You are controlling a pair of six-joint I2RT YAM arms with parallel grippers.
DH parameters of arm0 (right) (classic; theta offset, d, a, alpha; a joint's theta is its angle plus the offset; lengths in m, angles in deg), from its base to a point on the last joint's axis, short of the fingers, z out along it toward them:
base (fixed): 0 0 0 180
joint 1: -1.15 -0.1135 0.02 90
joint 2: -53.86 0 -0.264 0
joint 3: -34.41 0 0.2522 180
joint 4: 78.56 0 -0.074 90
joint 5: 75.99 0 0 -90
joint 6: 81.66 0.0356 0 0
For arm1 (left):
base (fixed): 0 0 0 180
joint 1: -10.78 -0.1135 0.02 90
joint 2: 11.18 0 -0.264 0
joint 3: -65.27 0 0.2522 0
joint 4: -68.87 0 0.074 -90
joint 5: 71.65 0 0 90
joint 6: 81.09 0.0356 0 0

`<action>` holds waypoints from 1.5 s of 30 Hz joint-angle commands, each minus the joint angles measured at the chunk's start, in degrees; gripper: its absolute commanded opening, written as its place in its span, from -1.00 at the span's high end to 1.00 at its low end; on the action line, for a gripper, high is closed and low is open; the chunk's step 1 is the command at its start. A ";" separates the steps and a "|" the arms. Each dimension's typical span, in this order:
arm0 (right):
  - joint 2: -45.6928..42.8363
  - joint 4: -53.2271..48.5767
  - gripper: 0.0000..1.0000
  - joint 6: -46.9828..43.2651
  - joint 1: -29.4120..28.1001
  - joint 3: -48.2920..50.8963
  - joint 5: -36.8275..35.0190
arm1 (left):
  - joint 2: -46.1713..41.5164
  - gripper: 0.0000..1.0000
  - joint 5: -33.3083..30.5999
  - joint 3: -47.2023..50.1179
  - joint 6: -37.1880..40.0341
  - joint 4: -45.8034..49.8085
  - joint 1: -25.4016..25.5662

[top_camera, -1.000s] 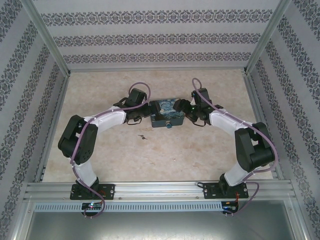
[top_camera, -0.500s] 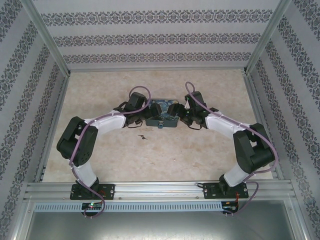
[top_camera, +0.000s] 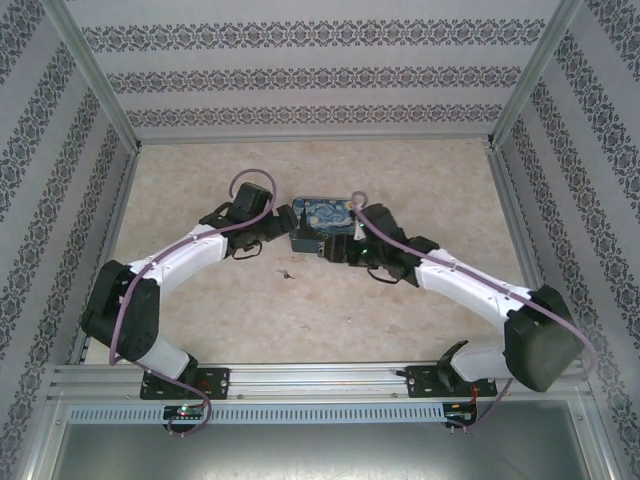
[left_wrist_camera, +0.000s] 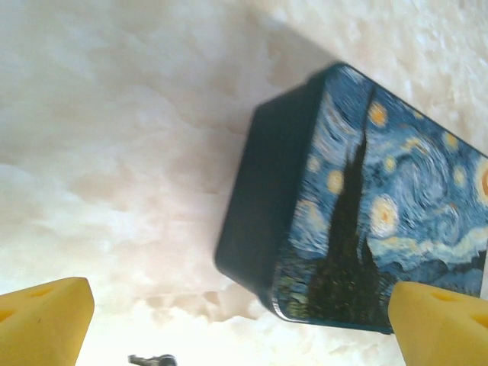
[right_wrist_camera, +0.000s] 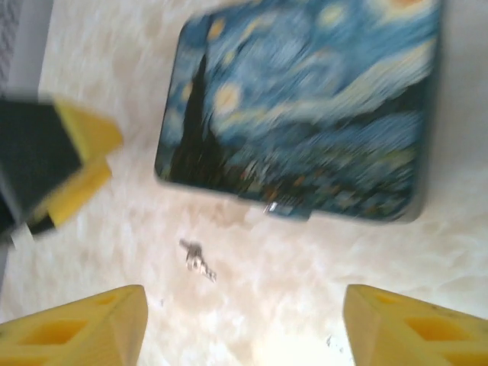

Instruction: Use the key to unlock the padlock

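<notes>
Key [top_camera: 288,271] lies loose on the table [top_camera: 400,310], near the right gripper [top_camera: 338,248]; the left gripper [top_camera: 287,222] sits beside the closed tin [top_camera: 322,215], contents unseen. Left wrist: fingers wide apart, tin ahead. Right wrist: fingers apart, key just ahead between them, padlock [right_wrist_camera: 286,207] seemingly at the tin's front edge. Likely step: key pickup; next, lower and pinch.

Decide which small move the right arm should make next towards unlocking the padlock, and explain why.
Probably lower the right claw onto the key. The key lies loose on the table, close to the tin, just ahead of that claw's open, empty jaws, so nothing can be unlocked before it is picked up.
</notes>
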 commanded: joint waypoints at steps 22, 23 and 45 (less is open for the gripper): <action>37.66 -20.95 0.01 -16.44 -14.43 -35.00 -12.76 | -5.09 -0.99 13.91 5.85 1.64 1.10 -21.41; 38.48 -21.29 0.01 -16.58 -14.40 -35.91 -12.75 | -4.86 -0.99 14.26 5.94 1.69 0.87 -21.68; 50.03 -27.48 0.15 -19.35 -16.33 -45.30 -17.70 | -3.39 -0.99 18.42 7.47 2.00 -2.23 -24.95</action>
